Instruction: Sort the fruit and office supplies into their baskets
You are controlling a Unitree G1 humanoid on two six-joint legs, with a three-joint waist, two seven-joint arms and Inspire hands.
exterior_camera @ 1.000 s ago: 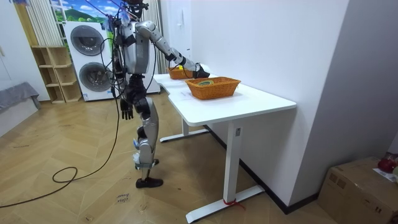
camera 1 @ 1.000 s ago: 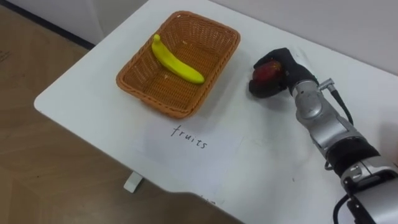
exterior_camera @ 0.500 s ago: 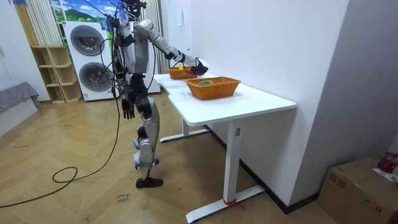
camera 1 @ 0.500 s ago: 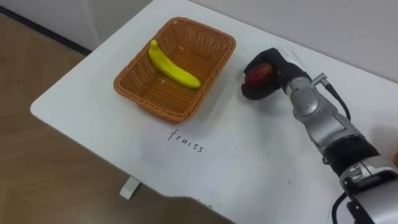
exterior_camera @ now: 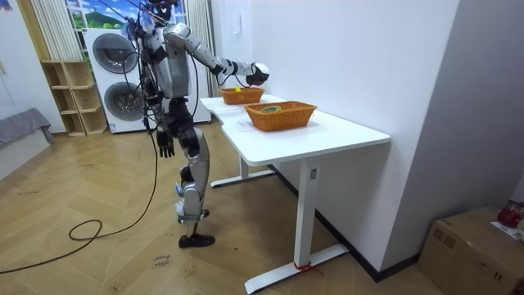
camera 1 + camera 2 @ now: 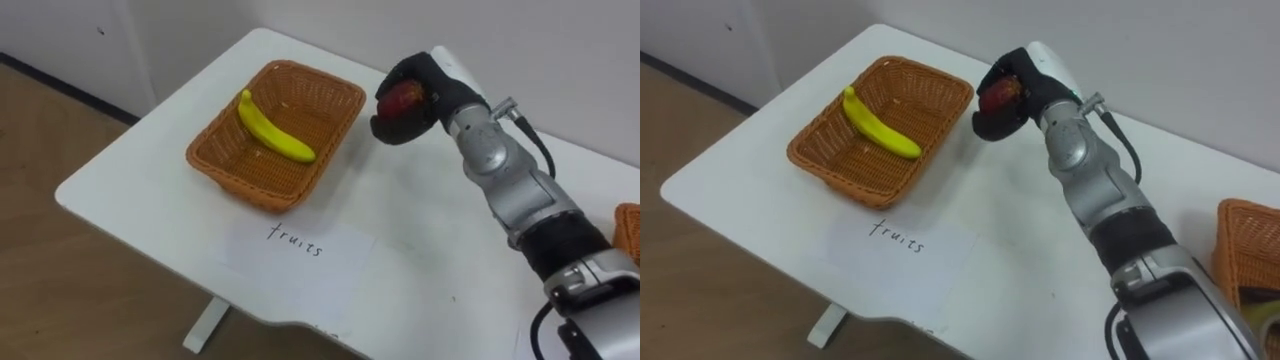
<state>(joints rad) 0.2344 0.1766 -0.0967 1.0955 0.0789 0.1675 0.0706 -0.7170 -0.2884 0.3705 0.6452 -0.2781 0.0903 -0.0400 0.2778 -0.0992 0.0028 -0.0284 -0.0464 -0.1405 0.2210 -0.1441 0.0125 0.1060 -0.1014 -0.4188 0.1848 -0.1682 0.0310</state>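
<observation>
Red fruit (image 6: 402, 98), rounded, probably an apple: carried in my right hand (image 6: 438, 88), whose dark fingers (image 6: 386, 124) are curled round it from below and the sides, clamped on it; fruit and hand are clear of the white table (image 6: 420, 240), beside the far right corner of the fruit basket (image 6: 335, 140) and not yet over its inside, as far as I can judge. Fruit basket: woven, brown, near the table's left corner; one banana (image 6: 272, 128) lies slantwise on its floor. Paper label (image 6: 300, 250): flat on the table just in front of the basket, handwritten. Second basket (image 6: 1245, 245): same weave, at the table's right, well apart from the first. Left hand (image 5: 166, 147): hangs idle at my side in the room view; it is open and empty. Stance: upright at the table's edge, right arm stretched out over it.

Step in hand, as I judge it: carrying the fruit to its basket. Next move: bring the hand leftward until it is above the basket's open middle, beside the banana rather than on it; lower inside the rim; only then loosen the fingers, since a round fruit let go over the rim could roll off across the table.
</observation>
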